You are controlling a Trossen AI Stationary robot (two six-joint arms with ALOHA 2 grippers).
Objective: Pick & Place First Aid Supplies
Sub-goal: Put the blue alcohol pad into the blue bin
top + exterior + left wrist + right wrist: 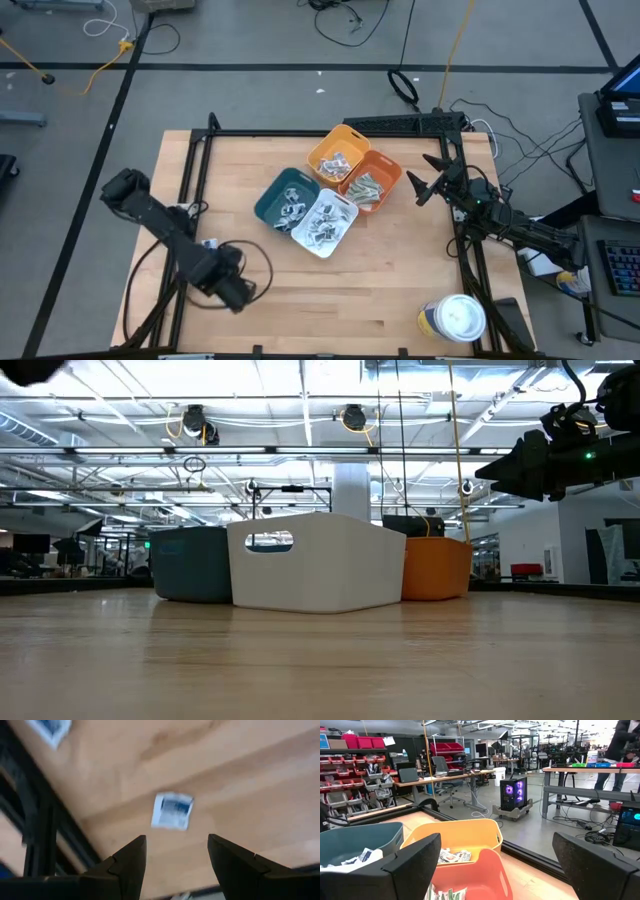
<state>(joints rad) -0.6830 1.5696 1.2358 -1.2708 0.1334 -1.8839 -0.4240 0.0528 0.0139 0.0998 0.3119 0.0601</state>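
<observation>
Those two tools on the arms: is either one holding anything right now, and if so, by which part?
Nothing is held. The left tool stands open above a small white packet lying on the table, not touching it. The right tool is open in the air near the bins.

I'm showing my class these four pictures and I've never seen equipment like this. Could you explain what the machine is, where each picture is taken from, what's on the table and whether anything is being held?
It is a robot with two dark arms at a wooden table. One picture looks straight down, one looks level across the tabletop, and two come from cameras on the wrists. In the middle stand four small bins: teal, white, yellow and orange, holding small first aid packets. A white-lidded tub sits near the table's edge. The left gripper is open above a loose white-and-blue packet on the table, another packet nearby. The right gripper is open beside the bins. Neither holds anything.
</observation>
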